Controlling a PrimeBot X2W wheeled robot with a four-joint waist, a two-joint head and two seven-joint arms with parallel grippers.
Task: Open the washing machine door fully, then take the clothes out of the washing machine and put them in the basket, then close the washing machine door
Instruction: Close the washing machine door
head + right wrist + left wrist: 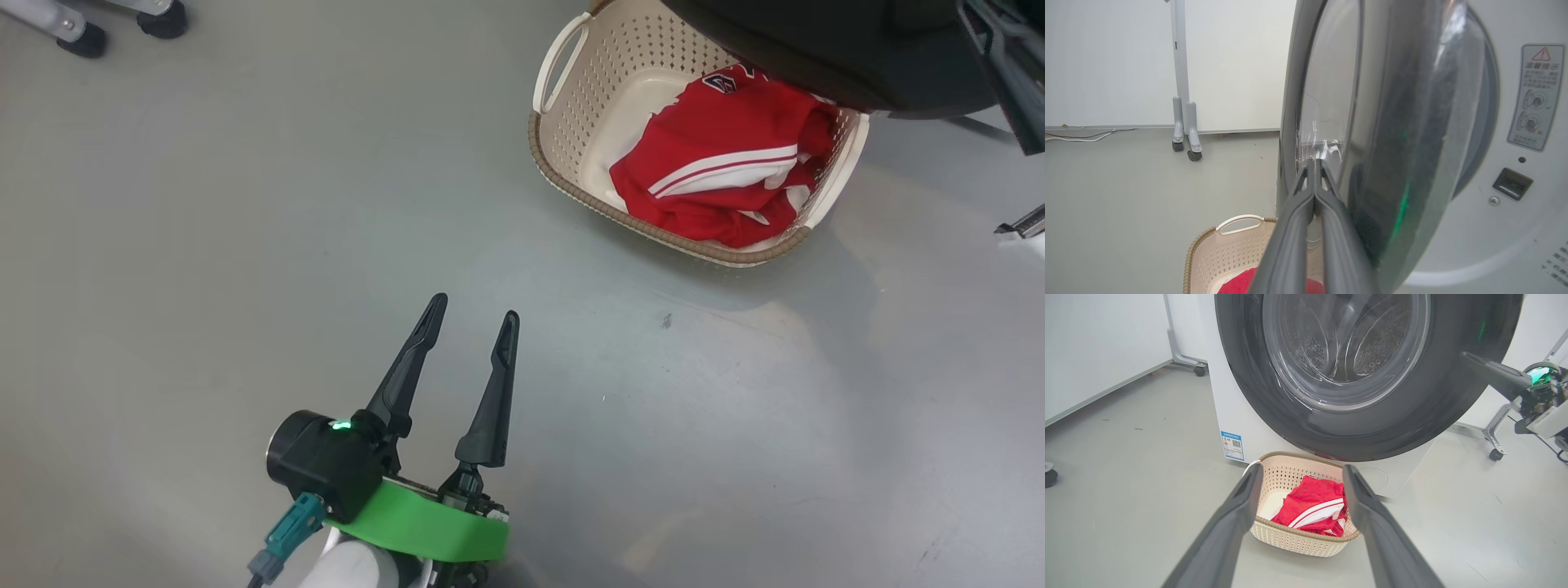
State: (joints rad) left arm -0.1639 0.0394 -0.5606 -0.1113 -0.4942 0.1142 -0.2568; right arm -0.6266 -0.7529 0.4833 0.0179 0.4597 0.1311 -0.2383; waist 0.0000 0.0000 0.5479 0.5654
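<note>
Black-rimmed washing machine door (1363,375) overhangs the basket (1306,537) holding red clothes (1312,502).

A bare test lab rather than a home: smooth grey floor (204,245), plain white partition panels (1106,61) on castored metal legs (1182,118), a washing machine (1237,408) on open floor.

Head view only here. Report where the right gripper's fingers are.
Observer: Right gripper fingers are shut, tips on the outer face of the round, glossy black-rimmed glass washing machine door.
Operator: Tell me whether it's latched.
Observer: Not yet. A gap separates it from the big white washing machine, and the dark latch socket is exposed.
Operator: Check the drum.
Observer: Through the glass, the perforated metal drum wall looks bare.
</note>
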